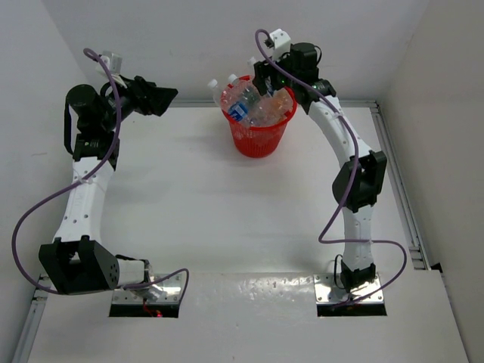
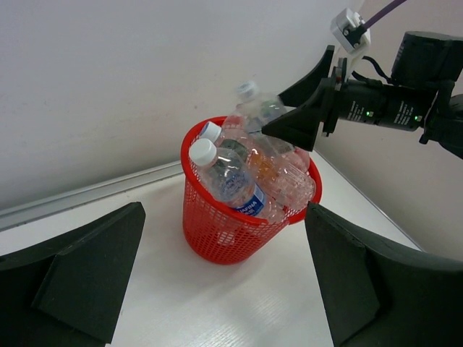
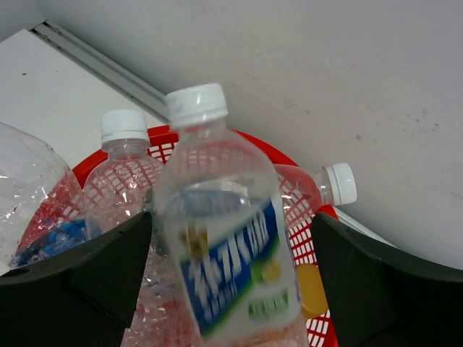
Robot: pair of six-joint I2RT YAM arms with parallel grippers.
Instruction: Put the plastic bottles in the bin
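Note:
The red mesh bin point(image 1: 261, 141) stands at the back of the table, heaped with clear plastic bottles point(image 1: 243, 100) with white caps. My right gripper point(image 1: 266, 76) hovers over its rim with its jaws wide apart. A clear bottle with a blue, white and green label point(image 3: 231, 253) stands upright between the fingers, blurred, over the bin's rim point(image 3: 293, 186). It also shows in the left wrist view point(image 2: 257, 108), above the pile. My left gripper point(image 1: 171, 96) is open and empty, left of the bin point(image 2: 217, 235), pointing at it.
White walls close behind the bin and on both sides. A metal rail point(image 1: 393, 166) runs along the table's right edge. An orange cap point(image 3: 312, 289) lies inside the bin. White tabletop lies between the bin and the arm bases.

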